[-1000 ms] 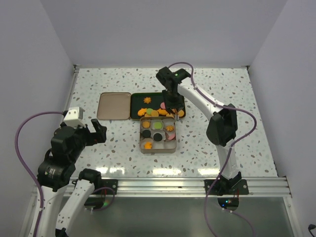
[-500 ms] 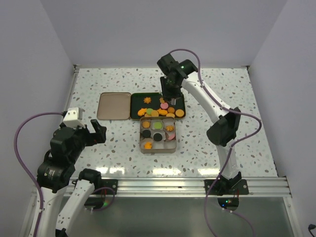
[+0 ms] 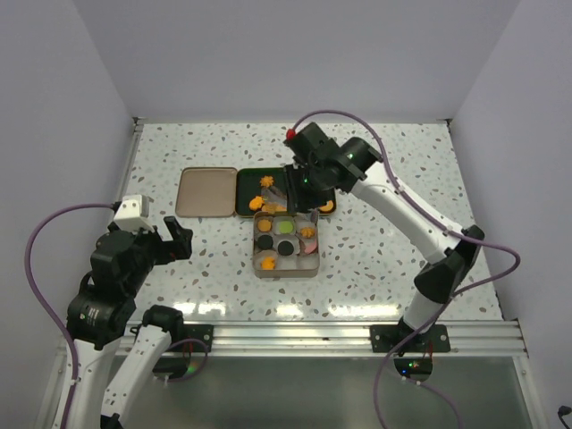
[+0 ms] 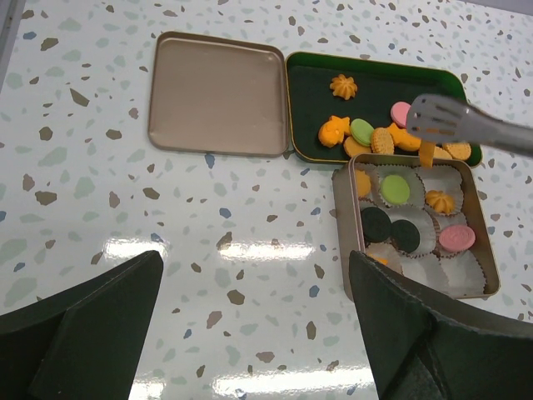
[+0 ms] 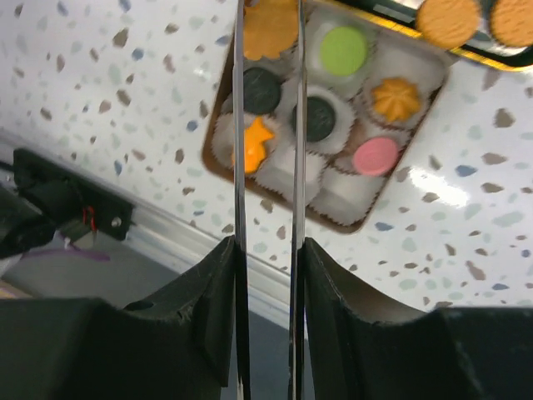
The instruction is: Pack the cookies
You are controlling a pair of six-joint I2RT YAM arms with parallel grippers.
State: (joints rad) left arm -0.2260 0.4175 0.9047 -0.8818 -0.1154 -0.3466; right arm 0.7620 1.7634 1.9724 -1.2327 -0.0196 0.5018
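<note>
Loose cookies, mostly orange, lie in a dark green tray. In front of it stands a tan tin of white paper cups, several holding cookies. My right gripper is shut on metal tongs. The tong tips pinch an orange cookie above the middle of the tin's back edge; the left wrist view shows that cookie hanging under the tongs. My left gripper stands open over bare table, near left of the tin, with nothing in it.
A tan lid lies flat to the left of the green tray. The right arm reaches across from the right above the tray and tin. White walls close the table at the back and sides.
The right arm has swung from over the green tray forward and left to the tin's back edge, carrying the tongs with an orange cookie. The left arm has not moved.
</note>
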